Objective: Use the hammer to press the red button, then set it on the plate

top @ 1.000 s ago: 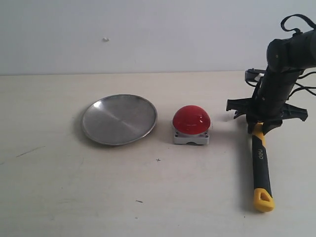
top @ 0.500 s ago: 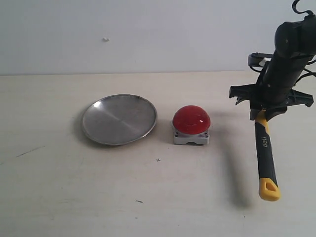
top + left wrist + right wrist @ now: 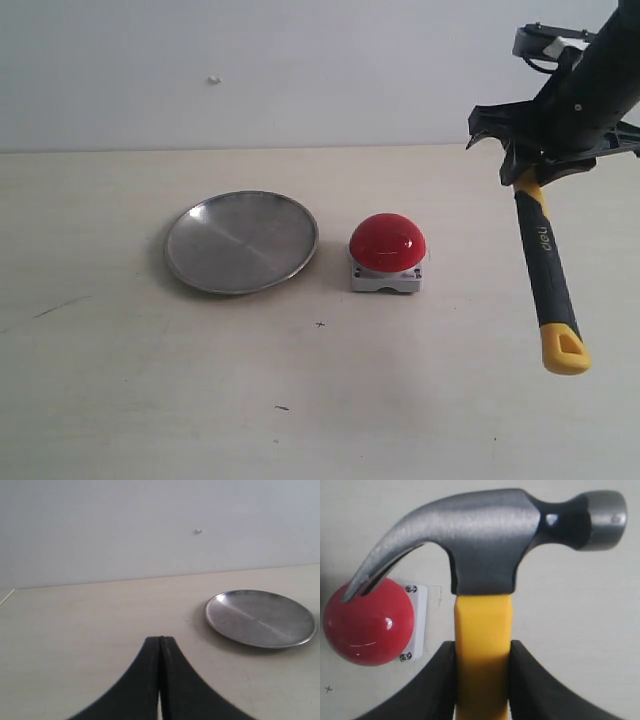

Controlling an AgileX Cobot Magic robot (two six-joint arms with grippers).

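Observation:
My right gripper (image 3: 528, 172) is shut on the hammer (image 3: 546, 270) just below its head and holds it in the air to the right of the red button (image 3: 387, 243). The yellow-and-black handle hangs down toward the front. In the right wrist view the fingers (image 3: 440, 680) clamp the yellow neck (image 3: 481, 645) under the dark head (image 3: 485, 540), whose claw tip lies over the red button (image 3: 367, 625) in the picture. The silver plate (image 3: 241, 241) lies left of the button, empty. My left gripper (image 3: 160, 641) is shut on nothing, with the plate (image 3: 260, 618) ahead of it.
A pale wall rises behind the beige table (image 3: 120, 380). A few small dark marks dot the tabletop (image 3: 320, 324) in front of the button.
My right gripper has lifted the hammer off the table and carried it upward; the looped handle end now hangs higher, clear of the surface. Button and plate have not moved.

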